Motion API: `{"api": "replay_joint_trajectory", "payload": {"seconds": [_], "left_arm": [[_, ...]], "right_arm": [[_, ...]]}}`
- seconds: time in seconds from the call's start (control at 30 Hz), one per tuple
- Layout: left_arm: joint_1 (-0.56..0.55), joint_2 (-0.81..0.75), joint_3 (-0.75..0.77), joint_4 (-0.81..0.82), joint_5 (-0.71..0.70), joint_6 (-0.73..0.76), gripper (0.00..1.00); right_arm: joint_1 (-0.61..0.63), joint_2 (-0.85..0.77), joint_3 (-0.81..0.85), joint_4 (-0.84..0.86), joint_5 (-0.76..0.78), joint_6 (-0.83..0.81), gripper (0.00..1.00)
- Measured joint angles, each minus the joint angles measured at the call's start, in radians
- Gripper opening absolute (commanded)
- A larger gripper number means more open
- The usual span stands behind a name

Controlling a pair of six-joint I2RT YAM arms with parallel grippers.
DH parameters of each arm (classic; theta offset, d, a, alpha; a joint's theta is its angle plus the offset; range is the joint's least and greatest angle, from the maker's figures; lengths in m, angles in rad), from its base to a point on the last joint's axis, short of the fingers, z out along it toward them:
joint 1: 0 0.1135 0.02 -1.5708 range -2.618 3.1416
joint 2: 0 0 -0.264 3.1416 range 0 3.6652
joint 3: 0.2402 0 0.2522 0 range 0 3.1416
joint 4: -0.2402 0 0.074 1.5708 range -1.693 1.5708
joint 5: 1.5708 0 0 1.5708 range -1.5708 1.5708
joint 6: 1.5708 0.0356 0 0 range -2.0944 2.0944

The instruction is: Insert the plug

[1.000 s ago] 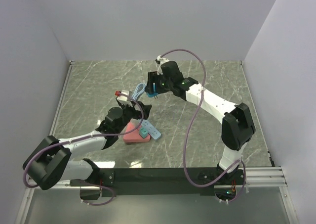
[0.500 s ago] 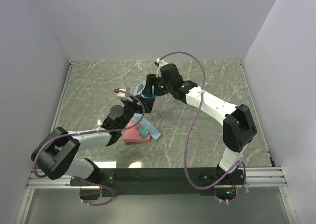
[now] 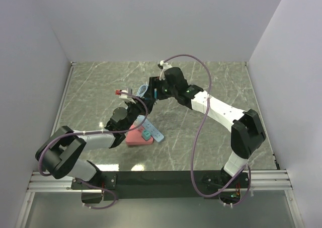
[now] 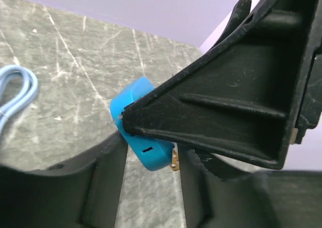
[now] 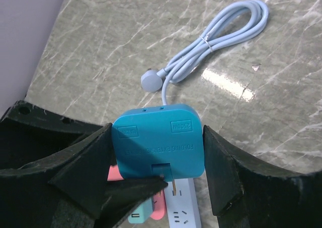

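With insertion not yet done, the right gripper (image 5: pixel 157 150) is clamping the blue plug adapter (image 5: pixel 158 137) by its sides, the white power strip (image 5: pixel 183 210) is lying at its 6 o'clock, and the left gripper (image 4: pixel 151 160) is bracketing it too, though I cannot tell whether it grips.

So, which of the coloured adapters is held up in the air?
The blue adapter, clamped in the right gripper above the table; the teal adapter and pink adapter lie below by the white power strip.

Soft, even light is filling the scene; glare is shining on the table (image 5: pixel 226 84); the plug (image 5: pixel 158 147) is showing sharply.
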Motion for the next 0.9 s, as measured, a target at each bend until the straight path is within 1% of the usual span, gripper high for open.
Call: {"api": "replay_joint_trajectory", "payload": {"seconds": [0.03,0.07,0.13,0.17,0.23,0.27,0.3,0.33,0.43,0.47,0.53,0.63,0.67,0.7,0.73,0.9], "left_arm": [[0.000,0.000,0.000,0.002,0.001,-0.003,0.41],[0.000,0.000,0.000,0.005,0.003,-0.008,0.35],[0.000,0.002,0.000,0.007,0.002,-0.021,0.29],[0.003,0.003,0.000,0.010,0.002,-0.031,0.21],[0.008,0.007,0.000,0.010,0.002,-0.051,0.13],[0.009,0.009,0.000,0.011,0.004,-0.063,0.03],[0.009,0.009,0.000,0.014,0.005,-0.073,0.00],[0.010,0.009,0.000,0.015,0.007,-0.079,0.00],[0.016,0.012,0.000,0.018,0.023,-0.089,0.00],[0.020,0.013,0.000,0.019,0.033,-0.089,0.00],[0.035,0.013,0.000,0.019,0.073,-0.087,0.00],[0.064,0.013,0.001,0.024,0.163,-0.072,0.00],[0.076,0.013,0.005,0.025,0.201,-0.060,0.00],[0.085,0.013,0.011,0.026,0.241,-0.044,0.00],[0.091,0.011,0.018,0.024,0.281,-0.031,0.00],[0.122,-0.021,0.026,-0.065,0.429,0.058,0.00]], "right_arm": [[0.001,-0.002,-0.002,0.000,-0.001,0.000,0.03],[0.002,-0.003,-0.002,0.002,-0.002,0.001,0.03],[0.002,-0.005,-0.003,0.009,-0.004,-0.001,0.03],[0.002,-0.007,-0.006,0.018,-0.004,-0.002,0.03],[0.000,-0.016,-0.019,0.037,-0.006,-0.009,0.04],[-0.002,-0.021,-0.025,0.043,-0.009,-0.013,0.06],[-0.003,-0.024,-0.030,0.050,-0.013,-0.015,0.10],[-0.005,-0.026,-0.034,0.055,-0.015,-0.016,0.20],[-0.005,-0.026,-0.035,0.058,-0.015,-0.020,0.42],[-0.007,-0.026,-0.036,0.060,-0.016,-0.020,0.54],[-0.012,-0.031,-0.043,0.065,-0.023,-0.025,0.64],[-0.029,-0.054,-0.061,0.069,-0.045,-0.043,0.70],[-0.033,-0.066,-0.069,0.070,-0.053,-0.051,0.76],[-0.039,-0.083,-0.079,0.071,-0.064,-0.066,0.91],[-0.046,-0.103,-0.091,0.073,-0.072,-0.089,0.94],[-0.125,-0.241,-0.141,0.111,-0.133,-0.198,0.95]]}}
